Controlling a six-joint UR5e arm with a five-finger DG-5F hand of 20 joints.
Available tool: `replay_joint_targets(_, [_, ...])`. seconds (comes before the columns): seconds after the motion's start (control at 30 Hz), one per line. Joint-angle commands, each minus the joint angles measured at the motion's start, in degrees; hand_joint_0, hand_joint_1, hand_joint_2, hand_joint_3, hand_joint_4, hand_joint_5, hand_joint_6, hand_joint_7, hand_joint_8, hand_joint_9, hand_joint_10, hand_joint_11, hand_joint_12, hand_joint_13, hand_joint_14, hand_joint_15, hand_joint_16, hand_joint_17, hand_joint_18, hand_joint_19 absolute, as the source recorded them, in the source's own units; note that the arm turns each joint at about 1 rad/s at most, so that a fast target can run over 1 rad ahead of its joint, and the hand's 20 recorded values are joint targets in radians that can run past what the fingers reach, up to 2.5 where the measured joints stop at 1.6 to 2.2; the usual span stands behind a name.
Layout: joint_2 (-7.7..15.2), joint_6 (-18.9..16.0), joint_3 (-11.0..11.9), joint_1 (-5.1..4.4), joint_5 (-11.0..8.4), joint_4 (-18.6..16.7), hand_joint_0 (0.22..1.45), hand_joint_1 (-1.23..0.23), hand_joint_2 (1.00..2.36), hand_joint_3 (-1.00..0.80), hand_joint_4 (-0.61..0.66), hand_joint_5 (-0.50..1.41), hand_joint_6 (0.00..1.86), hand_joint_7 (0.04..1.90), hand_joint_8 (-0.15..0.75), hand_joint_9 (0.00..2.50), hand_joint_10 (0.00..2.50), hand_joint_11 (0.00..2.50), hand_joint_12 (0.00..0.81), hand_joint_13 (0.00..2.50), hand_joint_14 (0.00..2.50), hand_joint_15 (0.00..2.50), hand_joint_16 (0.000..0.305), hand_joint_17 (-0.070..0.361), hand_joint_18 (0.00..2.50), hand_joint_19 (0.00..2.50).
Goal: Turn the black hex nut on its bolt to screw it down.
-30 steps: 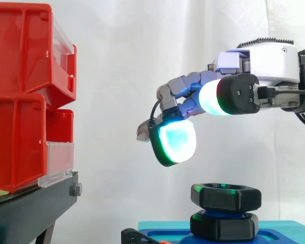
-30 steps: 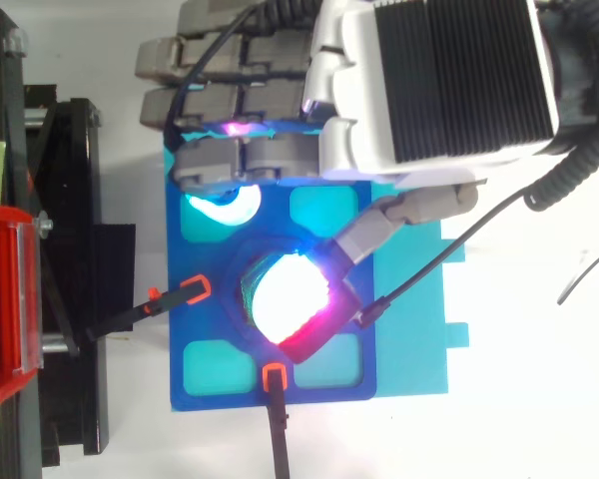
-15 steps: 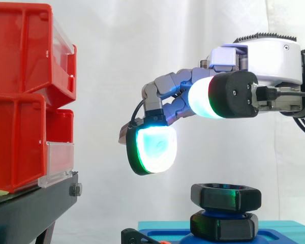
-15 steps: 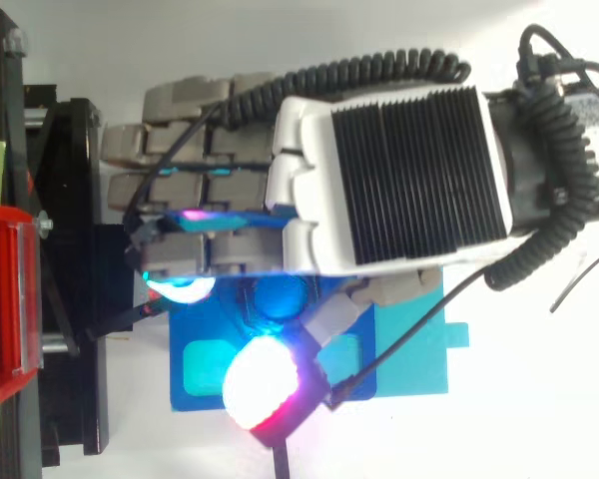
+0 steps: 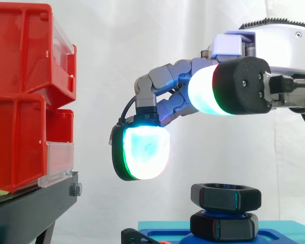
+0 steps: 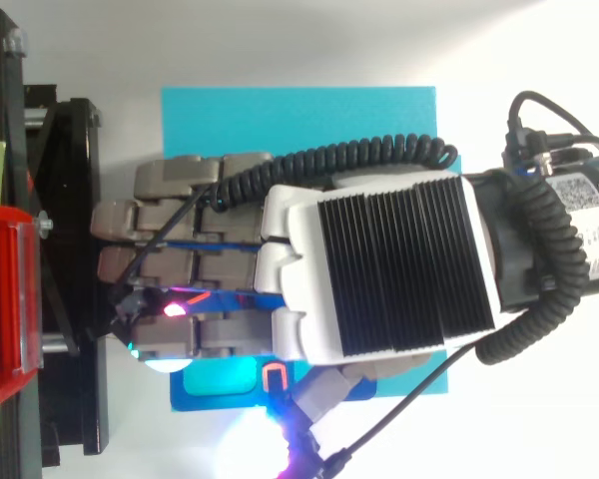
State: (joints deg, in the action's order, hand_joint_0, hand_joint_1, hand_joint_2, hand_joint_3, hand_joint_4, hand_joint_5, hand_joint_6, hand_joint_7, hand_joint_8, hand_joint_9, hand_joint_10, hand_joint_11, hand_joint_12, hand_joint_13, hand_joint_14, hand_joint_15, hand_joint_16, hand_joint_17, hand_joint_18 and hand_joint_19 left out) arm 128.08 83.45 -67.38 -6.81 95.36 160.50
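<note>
The hand point(image 5: 168, 84) hung loosely spread and empty, up left of the black hex nut point(image 5: 225, 196); the red bins point(image 5: 20, 61) hid their contents.

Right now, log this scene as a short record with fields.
hand: open, holding nothing
hand position: up and left of the nut in the side view, not touching it
black hex nut: level, untouched
under the nut: second black hex piece
base: cyan plate
left side: red bins on black stand
</note>
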Motion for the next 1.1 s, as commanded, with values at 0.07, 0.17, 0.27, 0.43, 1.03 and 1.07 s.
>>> replay_joint_targets(0.07, [-0.03,0.05,-0.04,-0.4,-0.09,1.04,0.49,-0.2,1.0,-0.5,0.21,-0.07,0.5,1.15,0.239,0.57,0.0,0.04,0.322,0.45,0.0,0.03,0.051,0.116,0.37,0.31])
replay_joint_targets(0.17, [-0.03,0.05,-0.04,-0.14,0.09,2.71,0.49,-0.2,1.0,-0.5,0.19,-0.06,0.5,1.24,0.238,0.57,0.0,0.04,0.322,0.45,0.0,0.03,0.051,0.115,0.37,0.31])
replay_joint_targets(0.27, [-0.03,0.05,-0.04,0.04,0.26,3.07,0.49,-0.2,1.0,-0.5,0.18,-0.05,0.5,1.32,0.239,0.57,0.0,0.05,0.321,0.45,0.0,0.03,0.051,0.115,0.37,0.31])
replay_joint_targets(0.43, [-0.03,0.05,-0.04,0.21,0.79,3.07,0.49,-0.21,1.0,-0.5,0.17,-0.04,0.5,1.37,0.24,0.58,0.0,0.05,0.32,0.46,0.0,0.03,0.051,0.114,0.37,0.31])
replay_joint_targets(1.03, [0.85,1.54,-0.04,1.53,3.34,1.92,0.49,-0.21,1.0,-0.5,0.15,-0.03,0.5,1.45,0.241,0.58,0.0,0.06,0.321,0.45,0.0,0.03,0.051,0.114,0.37,0.31])
replay_joint_targets(1.07, [0.85,1.54,-0.04,1.62,3.52,1.92,0.49,-0.21,1.0,-0.5,0.15,-0.03,0.5,1.45,0.24,0.58,0.0,0.05,0.32,0.45,0.0,0.04,0.051,0.114,0.37,0.31])
